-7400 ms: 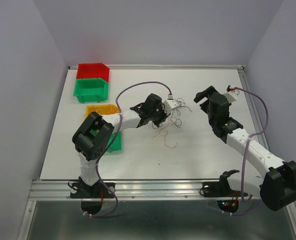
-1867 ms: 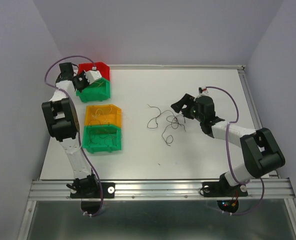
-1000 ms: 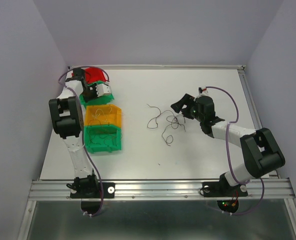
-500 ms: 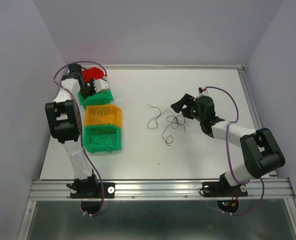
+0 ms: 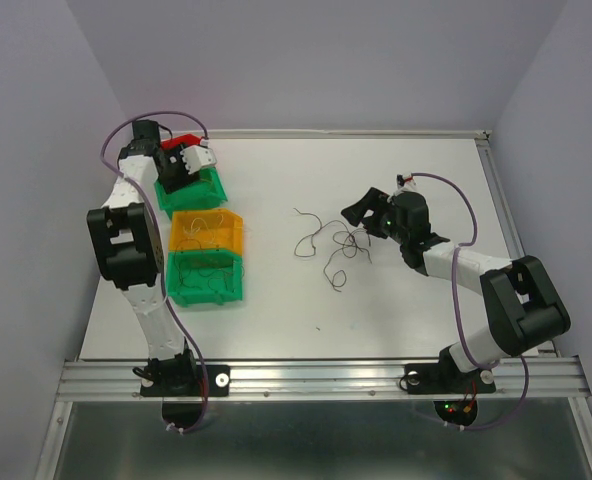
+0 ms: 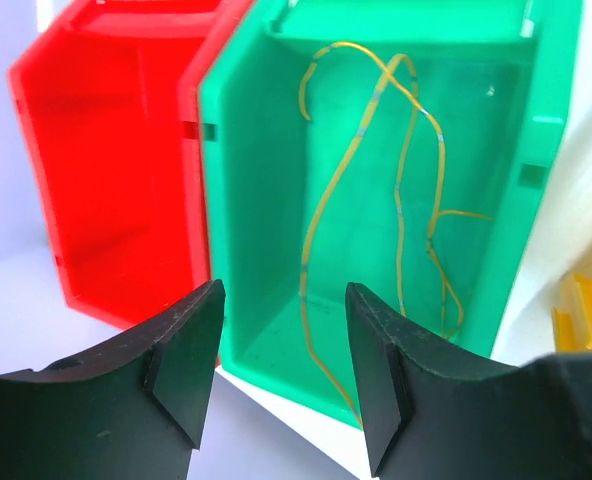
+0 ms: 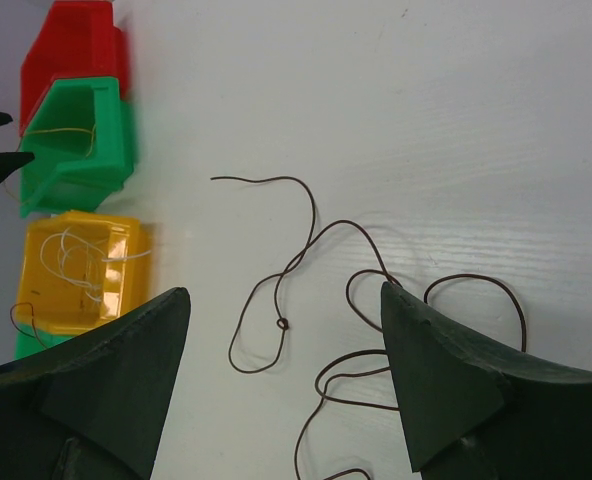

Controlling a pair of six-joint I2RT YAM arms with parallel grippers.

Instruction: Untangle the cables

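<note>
sorting looks like the step in hand: your left end effector (image 6: 283,290) hangs open and empty over the green bin (image 6: 246,250), upper left, where a yellow cable (image 6: 321,215) lies lengthwise. next, i judge, you pinch one strand of the loose cables (image 7: 281,322), sprawled left to right on the middle of the bench (image 7: 476,100) under the open, empty right end effector (image 7: 284,300).

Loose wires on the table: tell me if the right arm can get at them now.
Probably yes. The right gripper hangs open just above the loose wires, which lie on the table with nothing between.
</note>
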